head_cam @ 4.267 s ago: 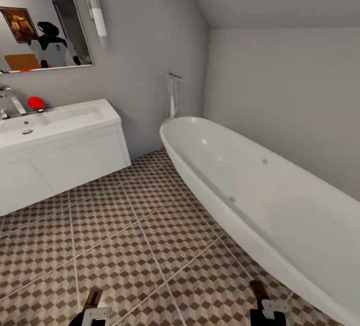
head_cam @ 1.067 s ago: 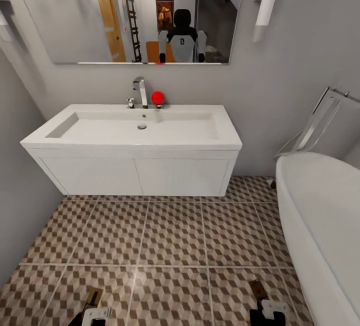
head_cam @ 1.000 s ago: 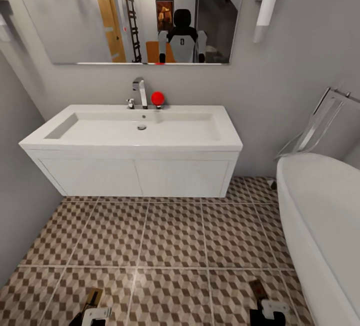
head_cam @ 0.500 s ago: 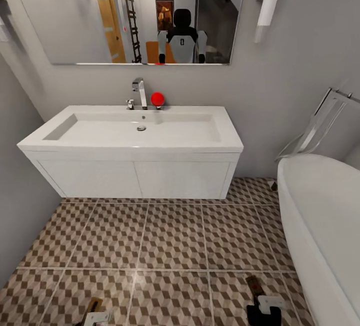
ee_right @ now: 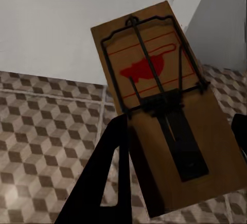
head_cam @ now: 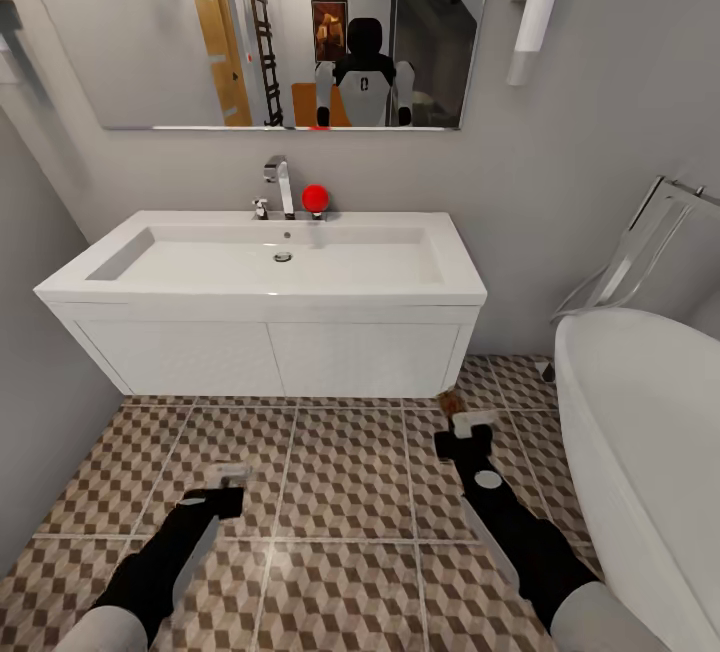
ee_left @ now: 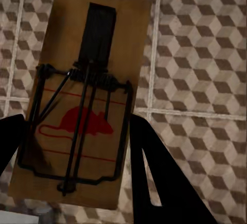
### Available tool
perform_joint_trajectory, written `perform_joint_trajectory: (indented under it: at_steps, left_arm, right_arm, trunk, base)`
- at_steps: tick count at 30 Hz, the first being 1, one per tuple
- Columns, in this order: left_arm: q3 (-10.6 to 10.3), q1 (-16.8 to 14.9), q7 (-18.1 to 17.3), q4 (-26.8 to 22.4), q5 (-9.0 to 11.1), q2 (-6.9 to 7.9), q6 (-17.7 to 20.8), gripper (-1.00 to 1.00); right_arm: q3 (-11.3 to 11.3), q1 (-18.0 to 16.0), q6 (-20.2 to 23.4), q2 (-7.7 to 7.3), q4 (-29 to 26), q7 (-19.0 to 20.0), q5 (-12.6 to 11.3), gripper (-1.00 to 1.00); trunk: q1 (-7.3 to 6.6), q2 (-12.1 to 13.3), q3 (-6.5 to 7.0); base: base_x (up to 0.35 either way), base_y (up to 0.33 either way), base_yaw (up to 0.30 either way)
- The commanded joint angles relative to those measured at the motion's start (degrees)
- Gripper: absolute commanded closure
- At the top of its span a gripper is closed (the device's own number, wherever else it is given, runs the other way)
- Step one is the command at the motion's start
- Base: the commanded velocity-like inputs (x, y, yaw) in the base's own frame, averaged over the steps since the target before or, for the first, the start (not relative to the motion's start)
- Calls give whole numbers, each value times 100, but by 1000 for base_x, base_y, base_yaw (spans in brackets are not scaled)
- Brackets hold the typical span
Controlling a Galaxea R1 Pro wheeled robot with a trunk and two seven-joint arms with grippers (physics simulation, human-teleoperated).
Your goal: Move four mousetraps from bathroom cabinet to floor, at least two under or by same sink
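Observation:
The white bathroom sink hangs on the wall straight ahead, above the cube-patterned bathroom floor. My left gripper reaches out over the tiles and is shut on a tan mousetrap with black wire and a red mouse mark, held flat between the black fingers. My right gripper is near the sink's right lower corner, shut on a second mousetrap, whose brown tip pokes out toward the vanity front. The cabinet is in view under the sink.
A white oval bathtub fills the right side, with a chrome floor tap behind it. A grey wall closes the left. Above the sink hangs a mirror; a chrome tap and a red ball sit on the rim.
The view first swung from the bathtub to face the sink. Since half a second ago both arms have stretched forward from the bottom edge toward the sink, each carrying its mousetrap.

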Motion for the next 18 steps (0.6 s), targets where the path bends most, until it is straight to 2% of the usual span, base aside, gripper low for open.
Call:
perform_joint_trajectory:
  at_steps: [1, 5, 7, 13, 18]
  left_arm:
    - [37, -6, 35, 3, 56, 14, -175, 100]
    - [146, 0, 27, 233, 55, 62, -1419, 100]
    - [158, 2, -31, 346, 57, 92, -1727, 100]
    - [171, 3, -634, 568, 62, 128, -1928, 100]
    - [168, 4, -811, 666, 57, 130, -1959, 100]
  right_arm:
    - [37, -14, -166, -1, 69, -67, -36, 100]
    - [45, -18, -940, 25, 365, -103, -37, 100]
    - [46, -18, -1083, 27, 510, -89, -43, 100]
    - [47, -12, -1177, 21, 640, -7, -65, 100]
    - [40, -4, -1272, 10, 718, 573, -115, 100]
  trunk:
    - [0, -3, -5]
    - [0, -3, -5]
    - [0, -3, -5]
    - [0, -3, -5]
    - [0, -3, -5]
  base:
    - [0, 0, 0]
    - [0, 0, 0]
    - [0, 0, 0]
    - [0, 0, 0]
    - [0, 0, 0]
